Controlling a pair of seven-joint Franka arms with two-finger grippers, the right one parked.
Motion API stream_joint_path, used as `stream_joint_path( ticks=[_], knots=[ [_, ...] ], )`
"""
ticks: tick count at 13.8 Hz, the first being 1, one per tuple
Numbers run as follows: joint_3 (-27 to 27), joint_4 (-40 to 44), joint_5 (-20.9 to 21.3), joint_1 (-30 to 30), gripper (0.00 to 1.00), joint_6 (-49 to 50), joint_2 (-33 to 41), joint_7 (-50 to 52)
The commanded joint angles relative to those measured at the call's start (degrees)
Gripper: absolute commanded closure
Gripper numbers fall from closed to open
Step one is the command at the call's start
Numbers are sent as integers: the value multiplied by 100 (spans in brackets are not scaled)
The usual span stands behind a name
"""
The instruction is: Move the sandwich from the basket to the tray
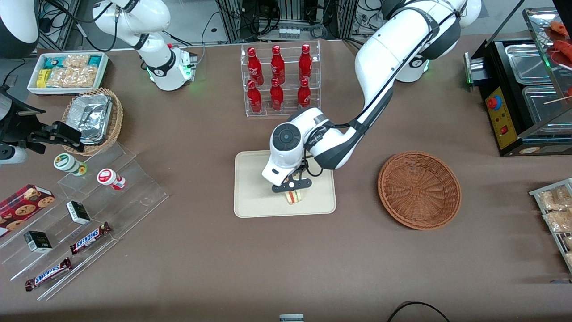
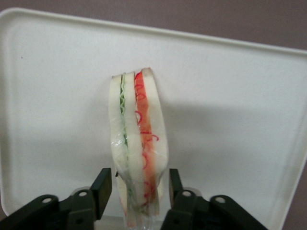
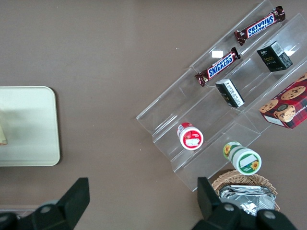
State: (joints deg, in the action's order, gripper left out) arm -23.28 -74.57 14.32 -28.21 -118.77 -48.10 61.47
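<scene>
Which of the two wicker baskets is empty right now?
The reddish-brown basket beside the tray; the tan basket holds foil trays. The gripper is releasing the sandwich on the tray.

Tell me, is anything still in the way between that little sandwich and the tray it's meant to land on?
Nothing visible is. The sandwich stands on its edge on the cream tray, between the gripper fingers, and the tray around it is bare. It already rests on the tray. The wicker basket sits empty toward the working arm's end.
</scene>
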Motion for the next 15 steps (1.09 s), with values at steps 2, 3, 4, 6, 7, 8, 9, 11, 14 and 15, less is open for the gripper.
stream_joint_path(
  ticks=[2, 3, 4, 6, 7, 8, 9, 11, 14, 15],
  knots=[
    [43, 57, 89, 17, 0, 205, 458, 49],
    [43, 48, 54, 104, 0, 249, 599, 32],
    [8, 48, 54, 262, 0, 371, 678, 32],
    [34, 48, 123, 290, 0, 713, 898, -73],
    [52, -4, 115, 342, 0, 854, 1064, -274],
    [43, -5, 11, 604, 0, 951, 1162, -250],
    [-18, -39, -95, 946, 0, 1091, 1250, -363],
    [-1, -223, -140, 1246, 0, 1329, 1495, -887],
    [-10, -855, -315, 1975, 0, 1356, 2075, -1907],
    [-10, -1075, -368, 2212, 0, 1374, 2277, -2241]
  ],
)
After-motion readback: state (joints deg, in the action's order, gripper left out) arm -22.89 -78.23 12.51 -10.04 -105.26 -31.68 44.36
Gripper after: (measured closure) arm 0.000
